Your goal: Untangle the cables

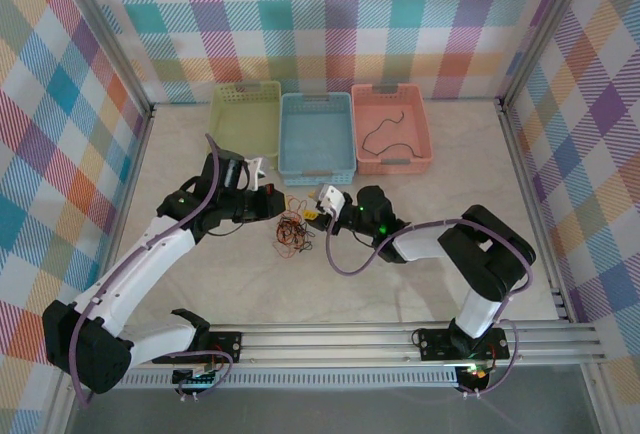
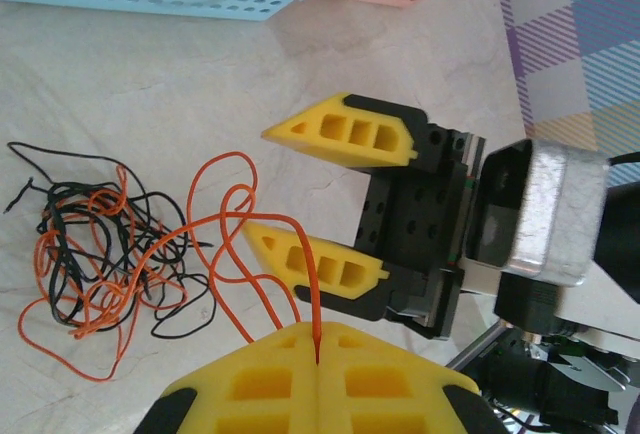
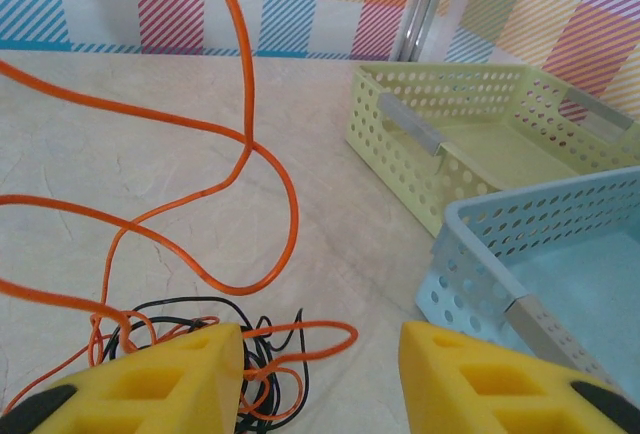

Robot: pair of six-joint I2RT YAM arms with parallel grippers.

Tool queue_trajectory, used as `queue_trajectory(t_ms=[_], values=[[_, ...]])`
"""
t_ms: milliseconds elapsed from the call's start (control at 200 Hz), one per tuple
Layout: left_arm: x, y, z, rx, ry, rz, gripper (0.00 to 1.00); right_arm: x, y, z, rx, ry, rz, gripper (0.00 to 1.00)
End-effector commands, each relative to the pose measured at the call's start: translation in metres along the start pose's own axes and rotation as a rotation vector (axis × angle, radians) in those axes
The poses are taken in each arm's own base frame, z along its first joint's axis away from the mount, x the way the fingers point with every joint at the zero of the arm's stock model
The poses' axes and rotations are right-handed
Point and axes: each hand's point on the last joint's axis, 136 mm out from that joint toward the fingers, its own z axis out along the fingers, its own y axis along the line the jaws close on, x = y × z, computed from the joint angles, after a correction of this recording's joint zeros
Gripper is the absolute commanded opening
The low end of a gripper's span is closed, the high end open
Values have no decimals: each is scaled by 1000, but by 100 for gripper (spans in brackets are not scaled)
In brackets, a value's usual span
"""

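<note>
Cables (image 1: 292, 232) lie tangled on open bench (image 1: 450, 194), just before the blue basket's (image 1: 316, 174) near edge. Left fingers (image 2: 317, 379) clamp one orange cable (image 2: 311, 294); right fingers (image 2: 345, 134), parted and empty, stand beside the heap.

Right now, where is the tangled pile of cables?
In the top view, the cables lie at the centre, between the left gripper and the right gripper, on the near side of the blue basket.

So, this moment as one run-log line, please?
left gripper: shut on orange cable | right gripper: open | cable tangle: on table
</note>
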Motion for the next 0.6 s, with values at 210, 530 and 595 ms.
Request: queue_trajectory(t_ms=[210,530,595], values=[[5,-10,0,61,4,22,0,-3,5,10,-42,8,11,44],[8,-6,-2,50,-11,23,0,2,-3,12,-4,38,18,19],[8,-4,-5,37,-22,23,0,3,-6,12,12,46,19,12]])
